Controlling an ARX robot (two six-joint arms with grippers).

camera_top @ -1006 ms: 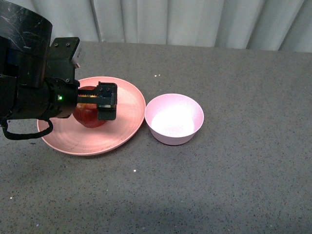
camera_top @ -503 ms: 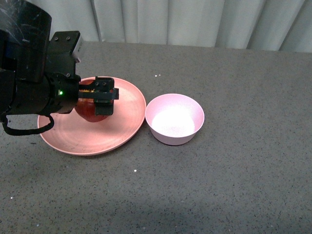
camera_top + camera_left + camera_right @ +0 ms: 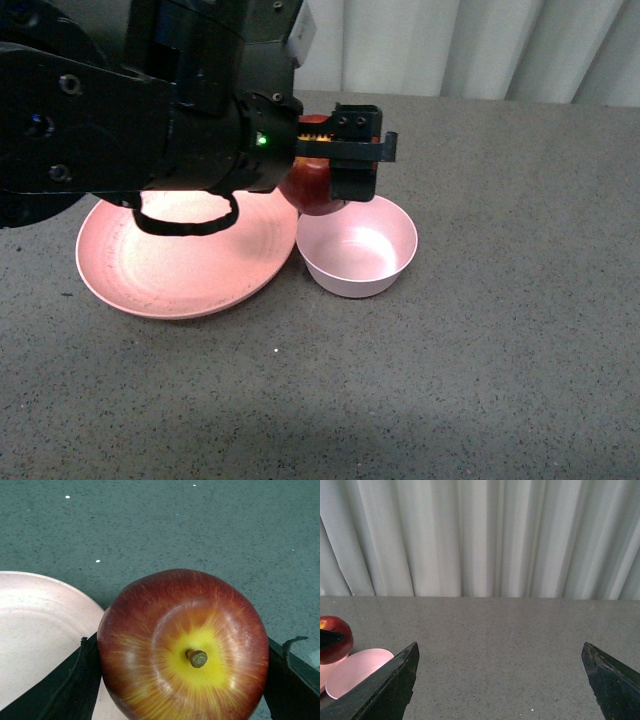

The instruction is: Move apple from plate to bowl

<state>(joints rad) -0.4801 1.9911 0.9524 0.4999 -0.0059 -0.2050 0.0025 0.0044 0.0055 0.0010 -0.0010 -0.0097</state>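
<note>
Grey, finely speckled counter (image 3: 480, 350), matte, with a few white flecks scattered on it. Pale pleated curtain (image 3: 485, 535) hanging along the counter edge beyond the bowl (image 3: 358, 245).

Bowl: small, deep, pale pink, upright, lighter inside. Interior in plain view, shadowed only near the rim on the plate side. Just beside the bowl, rims close: wide shallow pink plate (image 3: 180, 265), faint dark specks and ring marks on its bare face, part of it hidden under the left arm (image 3: 120, 110).

Raised off the counter, over the bowl's rim on the plate side: dark-red apple (image 3: 182, 645), yellow patch round a short stem. Clamped on both flanks by the left gripper (image 3: 335, 160), black fingers pressed against the skin.

Well apart from the bowl, on the side away from the plate: right gripper (image 3: 500, 690), fingers spread wide, only counter showing between them.
</note>
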